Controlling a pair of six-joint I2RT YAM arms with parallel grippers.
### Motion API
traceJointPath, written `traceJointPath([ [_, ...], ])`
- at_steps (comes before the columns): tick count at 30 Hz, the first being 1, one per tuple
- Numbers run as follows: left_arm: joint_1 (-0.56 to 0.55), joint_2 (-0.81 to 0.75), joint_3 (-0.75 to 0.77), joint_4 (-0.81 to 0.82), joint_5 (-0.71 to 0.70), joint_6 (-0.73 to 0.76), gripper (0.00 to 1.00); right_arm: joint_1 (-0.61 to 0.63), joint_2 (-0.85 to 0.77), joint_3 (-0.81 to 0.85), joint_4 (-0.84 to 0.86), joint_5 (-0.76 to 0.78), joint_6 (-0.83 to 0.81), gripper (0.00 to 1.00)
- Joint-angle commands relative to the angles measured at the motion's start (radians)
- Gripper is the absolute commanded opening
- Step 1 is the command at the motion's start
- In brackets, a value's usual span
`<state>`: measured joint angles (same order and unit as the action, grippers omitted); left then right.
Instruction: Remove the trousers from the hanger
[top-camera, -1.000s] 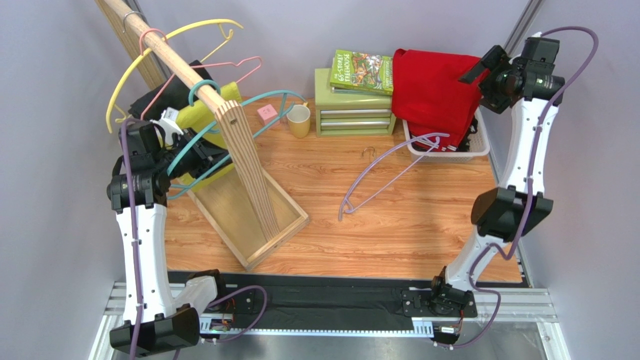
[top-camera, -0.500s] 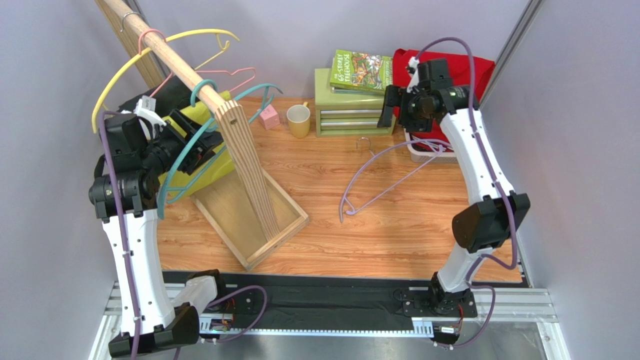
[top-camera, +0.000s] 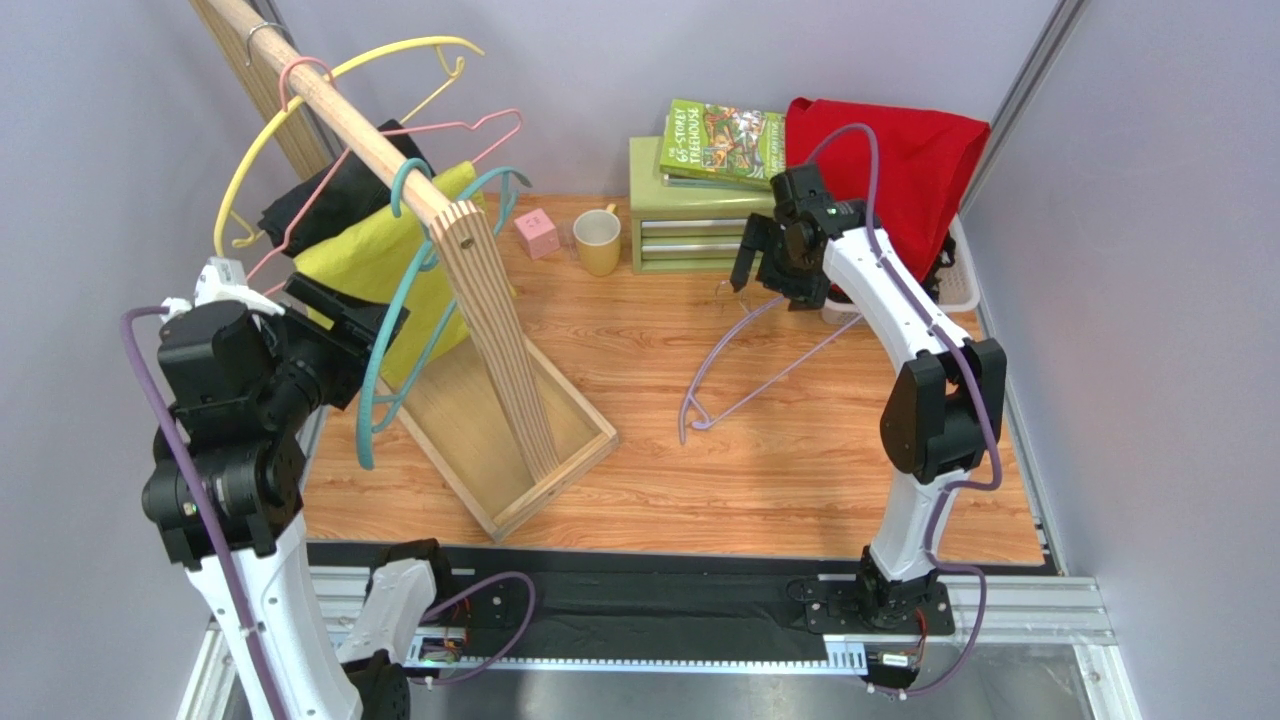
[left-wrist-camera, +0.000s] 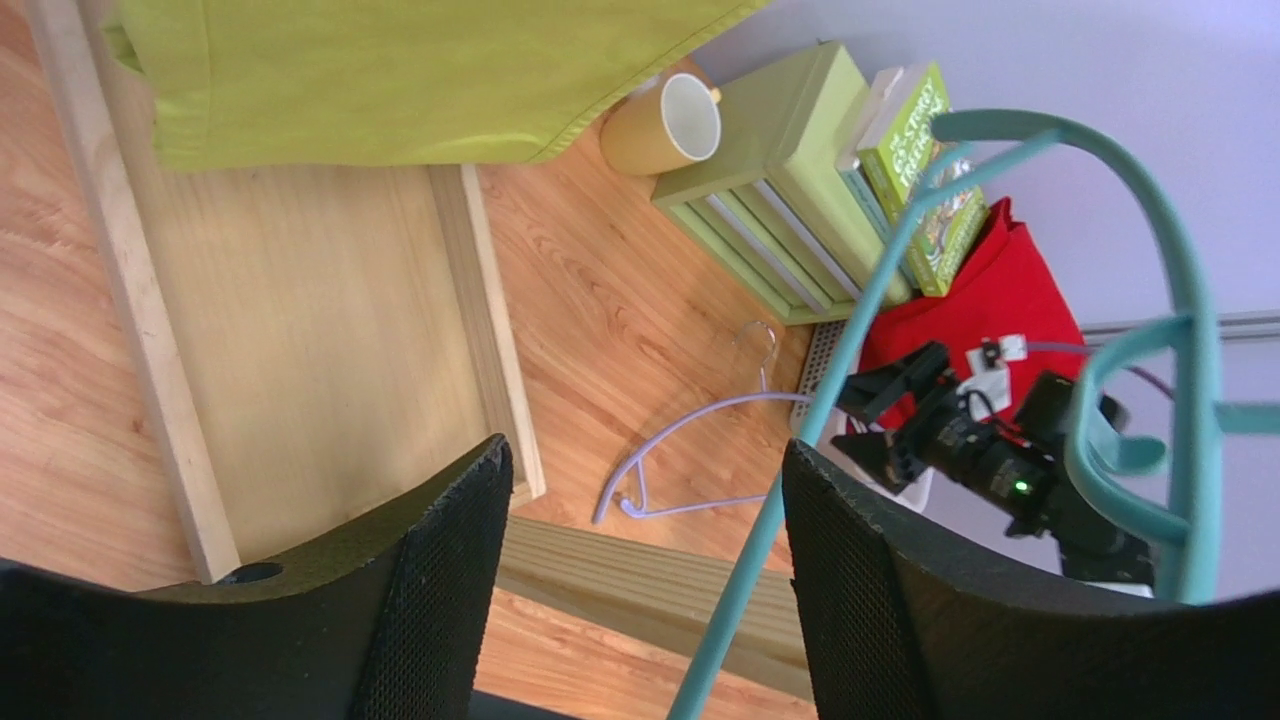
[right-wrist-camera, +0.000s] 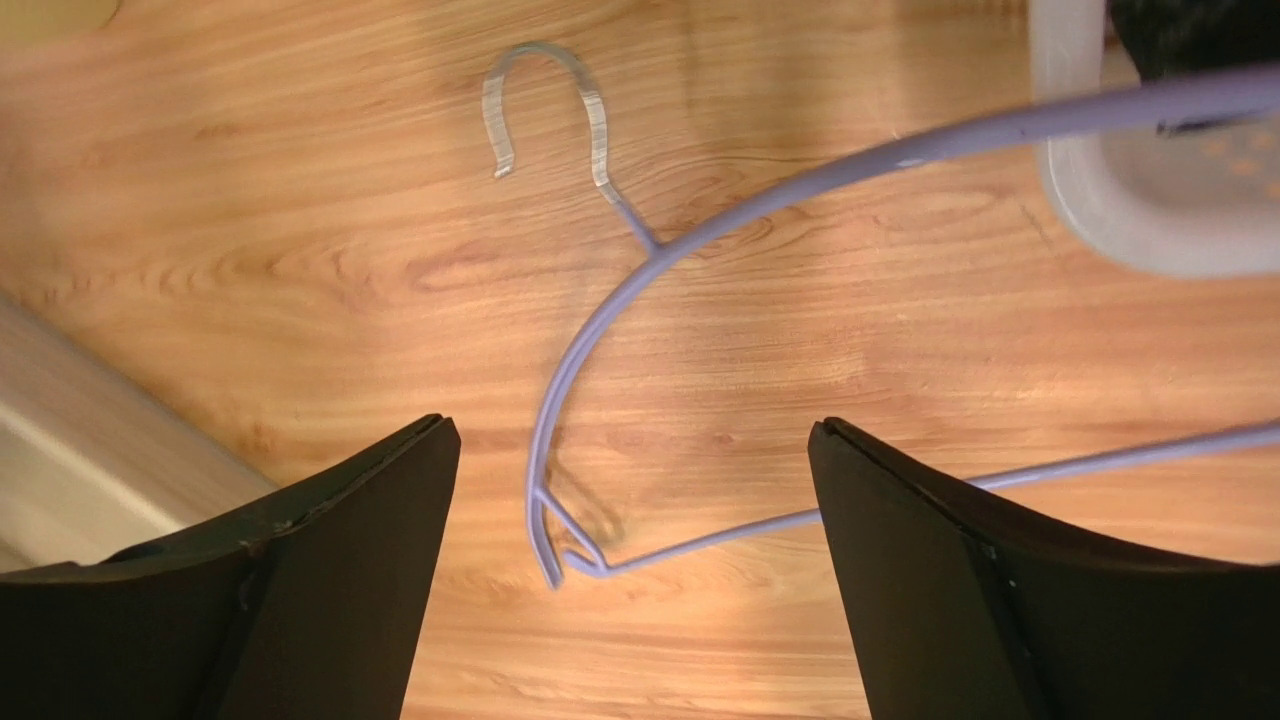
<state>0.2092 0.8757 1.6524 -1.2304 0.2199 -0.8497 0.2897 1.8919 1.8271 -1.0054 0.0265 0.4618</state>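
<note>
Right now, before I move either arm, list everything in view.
Wooden rack: one, left side.
Black trousers: one, hanging on rack.
Lime garment: one, hanging on rack.
Red trousers: one, in white basket, far right.
Hangers: four; yellow hanger, pink hanger, teal hanger on rack, lilac hanger on table.
Mug: one, yellow, beside pink block.
Drawer unit: one, green, book on top.
Left arm: jaws open at teal hanger.
Right arm: jaws open above lilac hanger.

The red trousers (top-camera: 887, 158) lie in a plain, crumpled heap at the back right corner of the desk (top-camera: 751, 465), while the black trousers (top-camera: 323, 195) hang draped at the back left, partly hidden.
</note>
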Motion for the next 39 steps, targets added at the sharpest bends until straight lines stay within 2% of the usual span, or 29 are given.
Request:
traceJointPath([
  [1,0.001,-0.040,0.018,0.095,0.024,-0.009,0.67,0.012,-0.073,-0.106,0.152,0.130,0.332,0.93],
  [6,0.001,-0.079,-0.014,0.187,0.130,-0.009,0.63,0.011,-0.042,-0.130,0.166,0.234,0.503,0.91],
  [12,0.001,-0.153,-0.009,0.169,0.036,0.017,0.70,0.009,-0.030,-0.184,0.206,0.322,0.673,0.85],
  [16,0.001,-0.214,-0.029,0.215,0.024,0.030,0.72,0.008,-0.016,-0.193,0.223,0.349,0.750,0.82],
  [20,0.001,-0.218,0.023,0.220,0.021,0.095,0.73,0.008,-0.005,-0.212,0.241,0.375,0.817,0.74],
  [30,-0.021,-0.222,0.102,0.382,0.167,0.196,0.72,0.008,0.105,-0.155,0.176,0.414,0.906,0.69],
  [37,-0.057,-0.204,0.145,0.439,0.216,0.245,0.71,0.016,0.119,-0.141,0.142,0.428,0.936,0.52],
  [38,-0.068,-0.204,0.145,0.440,0.216,0.250,0.71,0.014,0.115,-0.158,0.142,0.429,0.939,0.44],
  [39,-0.074,-0.205,0.144,0.447,0.213,0.256,0.71,0.016,0.104,-0.167,0.143,0.432,0.945,0.40],
])
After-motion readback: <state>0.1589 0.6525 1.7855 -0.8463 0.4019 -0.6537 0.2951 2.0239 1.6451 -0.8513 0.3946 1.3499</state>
